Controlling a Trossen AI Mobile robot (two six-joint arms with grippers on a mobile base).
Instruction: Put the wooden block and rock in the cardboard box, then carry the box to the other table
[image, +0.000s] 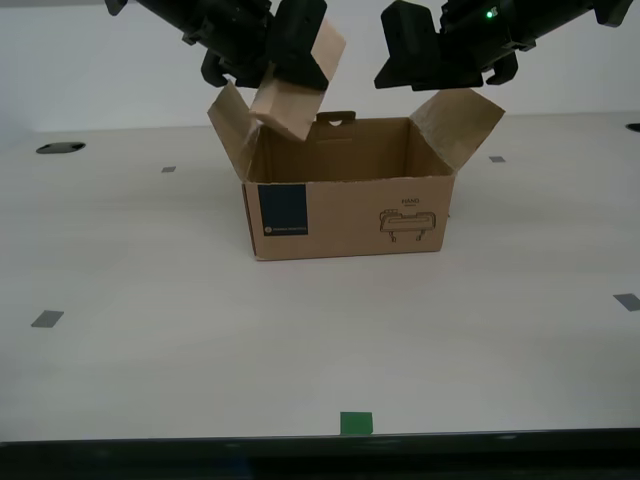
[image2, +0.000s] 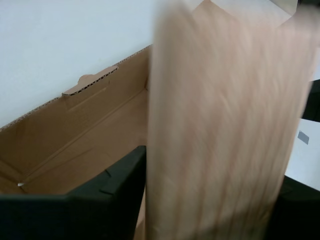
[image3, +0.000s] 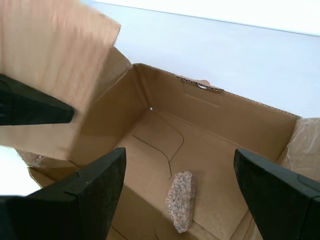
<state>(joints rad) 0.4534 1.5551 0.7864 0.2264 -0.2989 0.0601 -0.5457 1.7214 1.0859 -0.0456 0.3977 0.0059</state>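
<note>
Speckled grey-brown rock lies in brown corrugated cardboard box. My second gripper clamps pale wooden block above it; my first gripper empty, spread. Next: release block below.

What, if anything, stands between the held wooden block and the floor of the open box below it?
Nothing visible does. My second gripper holds the wooden block over the cardboard box, whose flaps are spread open. The rock lies on the box floor, off to one side; bare floor remains beside it.

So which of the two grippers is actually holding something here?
My second gripper, fingers clamping the pale wooden block above the brown cardboard box; my first gripper is open, empty.
</note>
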